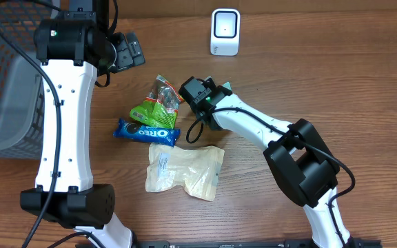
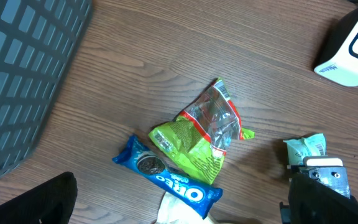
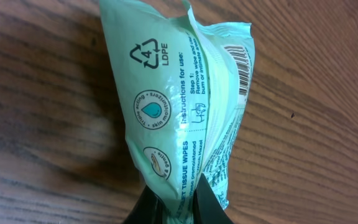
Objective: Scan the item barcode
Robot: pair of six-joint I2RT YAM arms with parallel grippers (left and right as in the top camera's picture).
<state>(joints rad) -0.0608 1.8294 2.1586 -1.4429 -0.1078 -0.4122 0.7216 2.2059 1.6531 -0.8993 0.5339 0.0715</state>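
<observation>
A pale green wipes packet [image 3: 179, 93] is pinched at its lower end by my right gripper [image 3: 182, 210], which is shut on it just above the wooden table. A barcode [image 3: 240, 68] shows along the packet's right edge. From overhead, only a bit of the packet [image 1: 225, 87] peeks out past the right gripper [image 1: 216, 91]. The white scanner [image 1: 225, 31] stands at the far side of the table, right of the pile. My left gripper [image 1: 126, 52] hangs open at the far left, holding nothing; its dark fingers [image 2: 48, 199] frame the left wrist view.
An Oreo pack [image 1: 147, 131], a green snack bag [image 1: 154, 109] and a cream bag [image 1: 185, 169] lie mid-table, left of the right gripper. A grey mesh basket [image 1: 5, 83] fills the left edge. The scanner [image 2: 353, 46] shows at the top right of the left wrist view.
</observation>
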